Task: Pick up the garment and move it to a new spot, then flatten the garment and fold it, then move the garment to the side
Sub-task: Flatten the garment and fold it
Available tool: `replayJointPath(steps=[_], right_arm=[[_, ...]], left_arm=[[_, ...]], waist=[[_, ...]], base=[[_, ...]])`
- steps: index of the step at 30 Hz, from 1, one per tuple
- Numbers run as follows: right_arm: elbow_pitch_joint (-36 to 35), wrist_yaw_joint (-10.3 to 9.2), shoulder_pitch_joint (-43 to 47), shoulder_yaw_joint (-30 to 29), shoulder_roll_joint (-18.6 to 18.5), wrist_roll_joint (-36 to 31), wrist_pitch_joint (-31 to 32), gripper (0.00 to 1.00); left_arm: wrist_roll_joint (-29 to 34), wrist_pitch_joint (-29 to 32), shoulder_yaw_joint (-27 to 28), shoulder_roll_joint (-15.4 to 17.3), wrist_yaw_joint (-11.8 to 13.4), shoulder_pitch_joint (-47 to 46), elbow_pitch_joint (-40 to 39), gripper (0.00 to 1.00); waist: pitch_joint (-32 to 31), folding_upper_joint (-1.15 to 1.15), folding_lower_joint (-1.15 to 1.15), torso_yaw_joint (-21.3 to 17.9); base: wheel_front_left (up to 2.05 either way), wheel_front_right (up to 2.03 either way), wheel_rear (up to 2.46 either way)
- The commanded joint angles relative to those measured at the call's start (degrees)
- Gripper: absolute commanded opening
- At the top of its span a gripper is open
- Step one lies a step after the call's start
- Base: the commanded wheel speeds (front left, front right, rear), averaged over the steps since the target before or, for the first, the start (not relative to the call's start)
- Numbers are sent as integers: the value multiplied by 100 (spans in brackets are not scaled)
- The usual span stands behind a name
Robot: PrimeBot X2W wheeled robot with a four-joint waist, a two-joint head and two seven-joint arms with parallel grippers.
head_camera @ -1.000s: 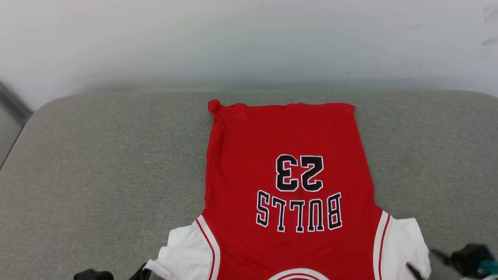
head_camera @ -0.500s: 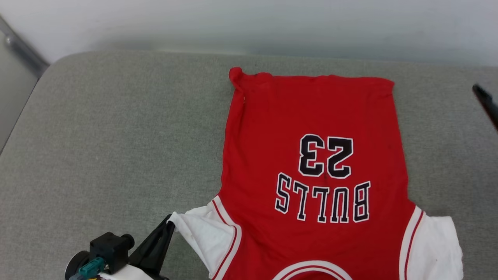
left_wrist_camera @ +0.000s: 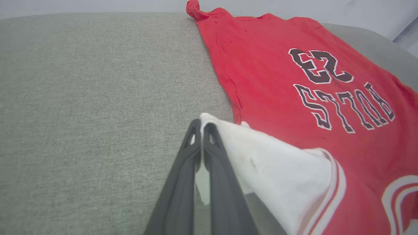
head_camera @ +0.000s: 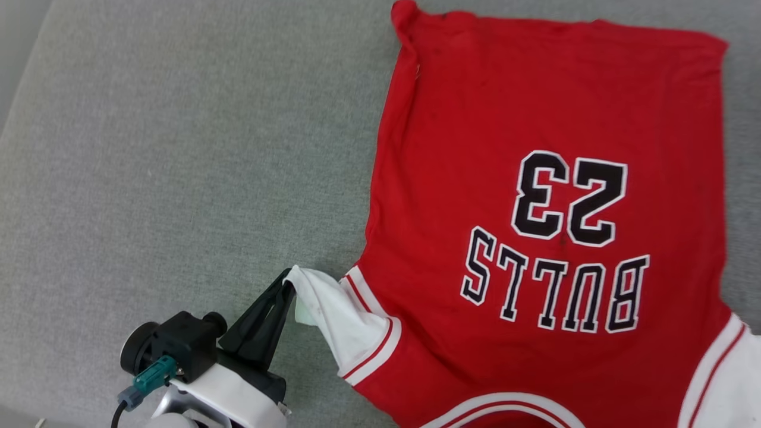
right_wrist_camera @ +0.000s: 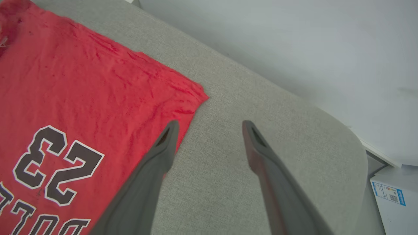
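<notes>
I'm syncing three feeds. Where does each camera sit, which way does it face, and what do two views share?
Head view: on the head, facing down at the red jersey T-shirt on the grey fabric cushion; left gripper lower left.
Left wrist view: along the shut left gripper pinching the white sleeve.
Right wrist view: along the open right gripper, over the T-shirt's edge.
Shared: black "23".

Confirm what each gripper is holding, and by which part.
The left gripper is shut on the red jersey, pinching the outer edge of its white sleeve. The right gripper is open, holding nothing, over the grey cushion.
</notes>
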Motion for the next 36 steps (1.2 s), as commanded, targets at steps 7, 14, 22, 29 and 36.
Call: replayJointPath(steps=[7, 14, 22, 29, 36], right_arm=[[653, -2, -581, -229, 356, -414, 1107, 100], [938, -2, -581, -361, 733, -846, 1332, 100], [1134, -1, 59, -312, 784, -831, 1294, 100], [987, -3, -61, -372, 661, -722, 862, 0], [742, -2, 81, -214, 481, -320, 384, 0]], left_arm=[[165, -53, 37, -112, -48, -191, -135, 0], [272, -68, 58, -210, -152, -341, -172, 0], [348, -83, 98, -357, -247, -423, -126, 0], [377, -90, 171, -400, -294, -354, -2, 0], [345, -93, 285, -330, -211, -69, 67, 0]], waist=[[647, 0, -2, 363], [1059, 0, -2, 518], [1194, 0, -2, 572], [979, 0, -2, 514], [304, 0, -2, 300]], base=[[0, 0, 0], [0, 0, 0], [0, 0, 0], [0, 0, 0], [0, 0, 0]])
